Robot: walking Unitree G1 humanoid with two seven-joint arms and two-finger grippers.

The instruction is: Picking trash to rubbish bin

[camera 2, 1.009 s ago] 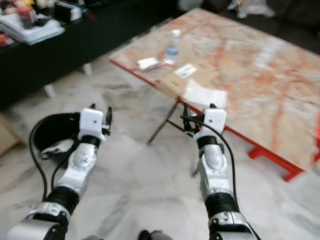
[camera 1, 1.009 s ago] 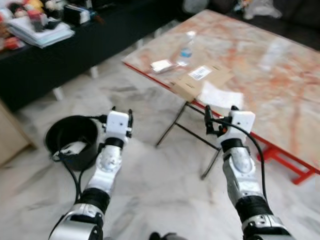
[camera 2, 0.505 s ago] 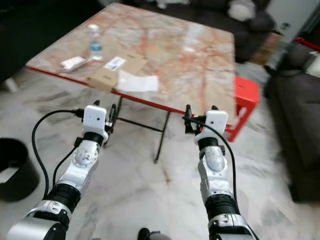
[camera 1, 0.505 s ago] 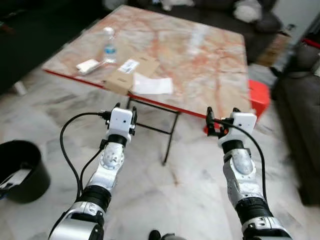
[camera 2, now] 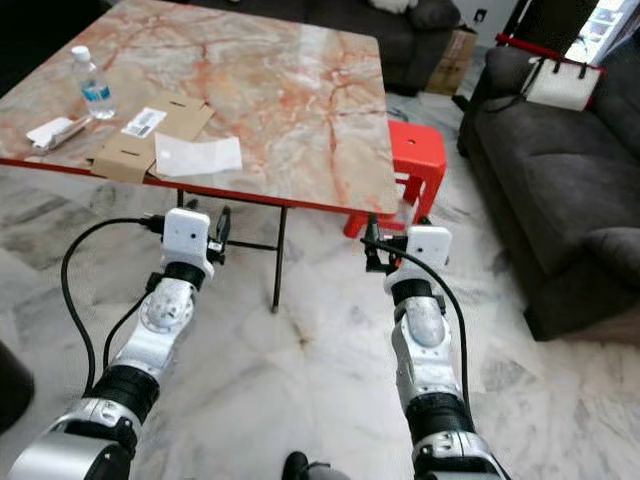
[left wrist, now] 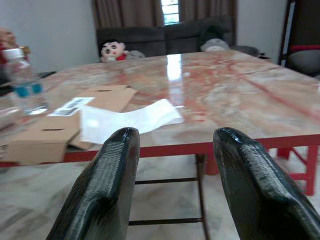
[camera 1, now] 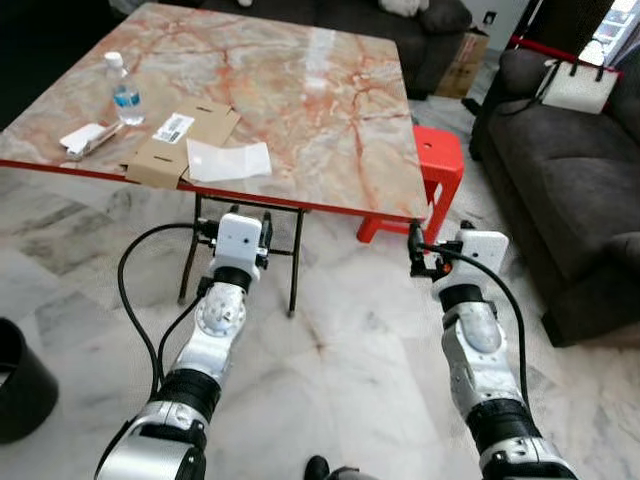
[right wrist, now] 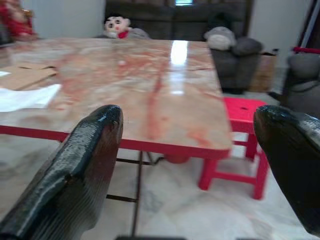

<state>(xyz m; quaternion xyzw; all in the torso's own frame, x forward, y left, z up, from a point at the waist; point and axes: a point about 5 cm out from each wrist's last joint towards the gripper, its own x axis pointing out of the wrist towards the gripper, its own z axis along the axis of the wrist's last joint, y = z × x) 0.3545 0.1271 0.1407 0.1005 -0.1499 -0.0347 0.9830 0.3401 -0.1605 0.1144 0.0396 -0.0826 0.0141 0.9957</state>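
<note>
The marble table (camera 1: 300, 90) stands ahead of the robot, its red-trimmed near edge running across just beyond both grippers, with open marble floor (camera 1: 330, 400) between that edge and the robot. To the right of the table's near right corner a red stool (camera 1: 430, 165) sits half tucked under the top, and past it a dark sofa (camera 1: 570, 200) walls off the right side, leaving a strip of floor between. The trash lies toward the table's near left corner: a flattened cardboard box (camera 1: 180, 140) with its long axis running from the near edge back toward the middle, its near end touching the edge; a white sheet of paper (camera 1: 228, 160) overlapping its right side, long axis along the near edge; a small white wrapper (camera 1: 85, 138) left of the box; and a water bottle (camera 1: 123, 90) standing upright behind the wrapper. A black bin (camera 1: 18, 385) shows at the left border of the head view, cut off so only part of its rim and wall can be seen. The left gripper (left wrist: 175, 145) hovers in front of the near edge, short of the paper, fingers spread apart and holding nothing. The right gripper (right wrist: 190, 125) hangs in front of the near right corner, fingers wide apart and empty.
</note>
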